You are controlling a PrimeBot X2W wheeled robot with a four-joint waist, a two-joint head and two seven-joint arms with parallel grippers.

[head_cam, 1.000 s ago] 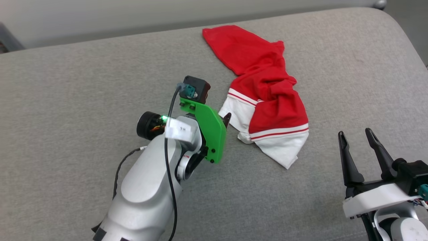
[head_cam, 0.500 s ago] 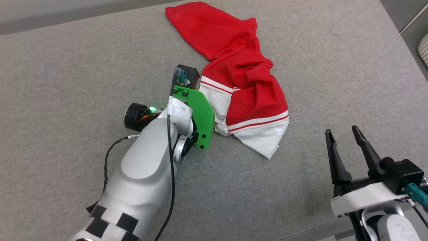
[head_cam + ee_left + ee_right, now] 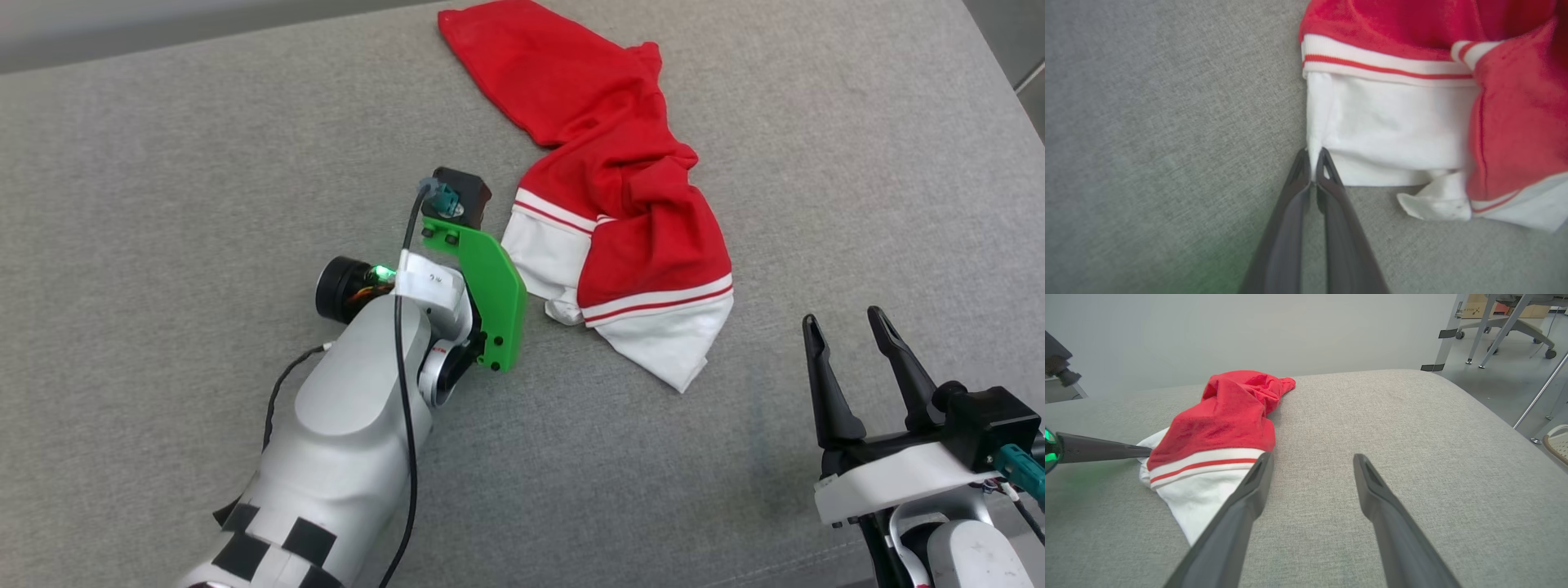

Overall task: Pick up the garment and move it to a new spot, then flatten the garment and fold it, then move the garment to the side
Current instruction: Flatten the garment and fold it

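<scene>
left gripper [image 3: 1313, 162] now closed from spread, pinching white sleeve edge of crumpled red garment [image 3: 629, 171], right gripper [image 3: 849, 331] spread wide, hovering over grey cushion [image 3: 163, 180], clear of cloth

Hardly any txt legible. Small white tag [image 3: 430, 282] on left wrist had a couple of dark marks, too tiny to read. Cardboard box [image 3: 1476, 304] in bkgd of right wrist view bore dark print ending in "X"; rest unclear. No print readable on garment [image 3: 620, 188]
</scene>
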